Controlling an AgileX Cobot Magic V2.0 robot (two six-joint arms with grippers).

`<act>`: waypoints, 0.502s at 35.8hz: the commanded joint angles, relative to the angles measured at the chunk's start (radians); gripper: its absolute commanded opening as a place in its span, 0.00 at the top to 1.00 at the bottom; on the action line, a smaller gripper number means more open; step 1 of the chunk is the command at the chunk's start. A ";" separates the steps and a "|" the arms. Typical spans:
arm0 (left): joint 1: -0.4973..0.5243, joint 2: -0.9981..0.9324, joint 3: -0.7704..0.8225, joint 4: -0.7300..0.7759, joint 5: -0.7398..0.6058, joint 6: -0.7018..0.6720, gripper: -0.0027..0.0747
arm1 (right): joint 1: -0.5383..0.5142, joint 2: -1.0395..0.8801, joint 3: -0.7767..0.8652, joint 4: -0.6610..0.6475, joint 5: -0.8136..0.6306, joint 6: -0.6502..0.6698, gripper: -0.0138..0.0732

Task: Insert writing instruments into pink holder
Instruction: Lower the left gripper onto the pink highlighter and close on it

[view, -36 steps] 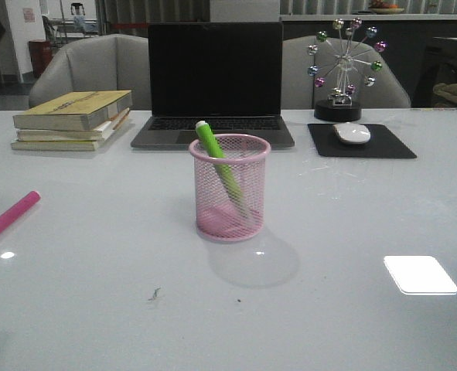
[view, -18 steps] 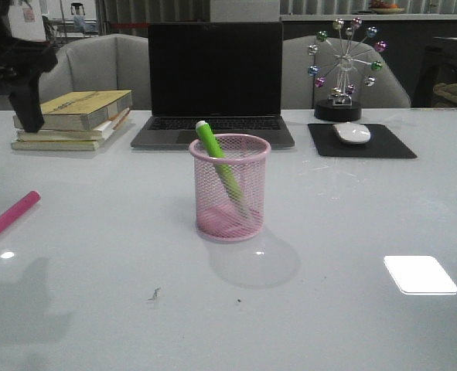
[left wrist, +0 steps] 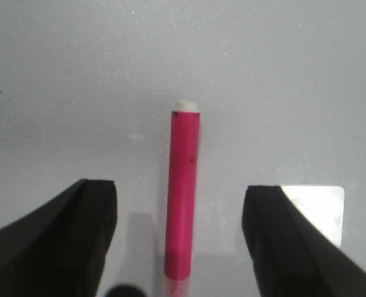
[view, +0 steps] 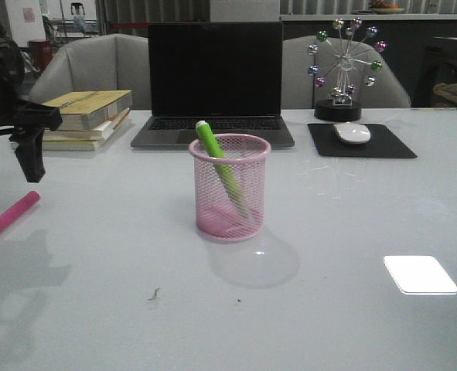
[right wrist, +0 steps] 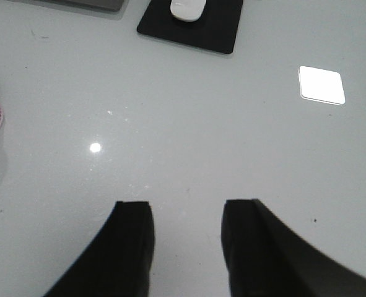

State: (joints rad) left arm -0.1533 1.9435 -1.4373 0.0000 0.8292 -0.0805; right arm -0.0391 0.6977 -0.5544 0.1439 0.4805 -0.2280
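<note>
Hanging above the far left of the white table point(view: 352, 232), the left gripper point(view: 8, 166) is holding its fingers wide apart, and only its wrist view is showing the pink pen point(left wrist: 183, 198) lying flat between them, untouched. The front view is showing that pen at the table's left edge, well apart from the pink holder point(view: 230, 188), where the green pen point(view: 216, 158) is leaning. The right gripper point(right wrist: 186, 247), fingers parted over bare table, is appearing only in its own view, with the mouse point(right wrist: 187, 8) beyond.
</note>
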 commanded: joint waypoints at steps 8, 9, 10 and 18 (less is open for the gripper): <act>0.002 -0.001 -0.032 0.000 -0.039 -0.011 0.33 | -0.005 -0.005 -0.028 -0.008 -0.068 -0.007 0.39; 0.002 0.007 -0.032 0.000 -0.039 -0.011 0.33 | -0.005 -0.005 -0.028 -0.008 -0.068 -0.007 0.39; 0.002 0.009 -0.032 0.000 -0.039 -0.011 0.33 | -0.005 -0.005 -0.028 -0.008 -0.068 -0.007 0.39; 0.002 0.033 -0.032 0.000 -0.042 -0.011 0.33 | -0.005 -0.005 -0.028 -0.007 -0.067 -0.007 0.39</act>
State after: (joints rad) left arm -0.1533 2.0266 -1.4380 0.0000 0.8133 -0.0805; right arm -0.0391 0.6977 -0.5544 0.1436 0.4805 -0.2280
